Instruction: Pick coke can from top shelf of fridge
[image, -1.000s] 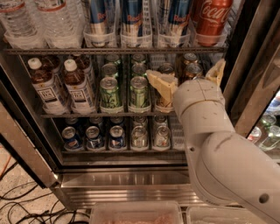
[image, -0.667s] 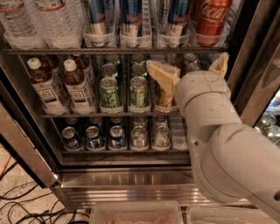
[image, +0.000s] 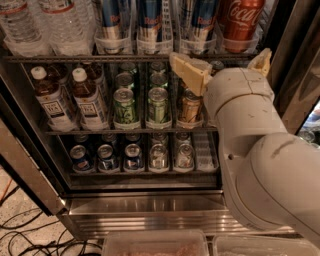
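The red coke can (image: 242, 20) stands at the right end of the top shelf (image: 75, 58) of the fridge (image: 145, 205), in a clear lane tray. My gripper (image: 225, 67) is just below and in front of that shelf's edge, under the can and slightly left of it. It is open and empty: one tan finger (image: 189, 72) points left in front of the middle rack, the other shows at the right by the door frame. My white arm hides the right part of the lower racks.
Blue-and-silver Red Bull cans (image: 150, 20) and water bottles (image: 65, 25) fill the rest of the top shelf. Tea bottles (image: 87, 100), green cans (image: 125, 105) and a gold can (image: 190, 107) are on the middle rack. The open door (image: 25, 170) is at right.
My gripper has risen from in front of the middle rack to just under the top shelf's edge, and the arm has come up with it. It stayed open.
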